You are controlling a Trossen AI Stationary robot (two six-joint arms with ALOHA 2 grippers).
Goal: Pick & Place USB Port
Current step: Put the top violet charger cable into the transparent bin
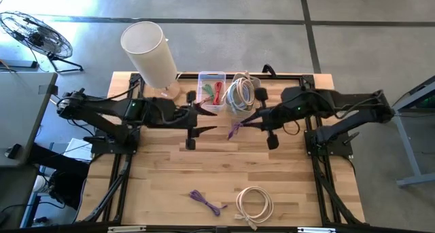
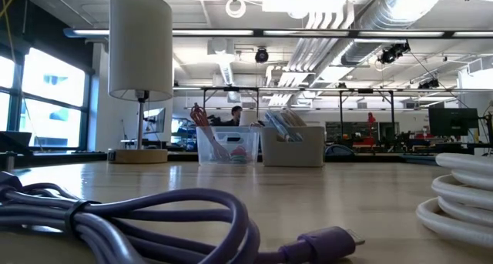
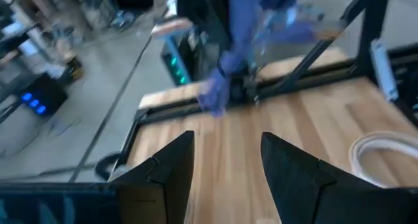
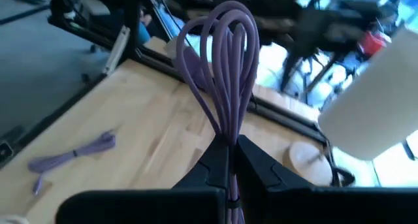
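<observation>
The right gripper [image 4: 230,152] pinches a looped purple cable [image 4: 225,67] high above the table, the left gripper [image 1: 202,121] open nearby.

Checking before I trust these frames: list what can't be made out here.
- Purple cable held by the right gripper: its lower end is hidden behind the gripper.
- White cable: cut off by the low view's edge.
- Left wrist view: background blurred.
</observation>
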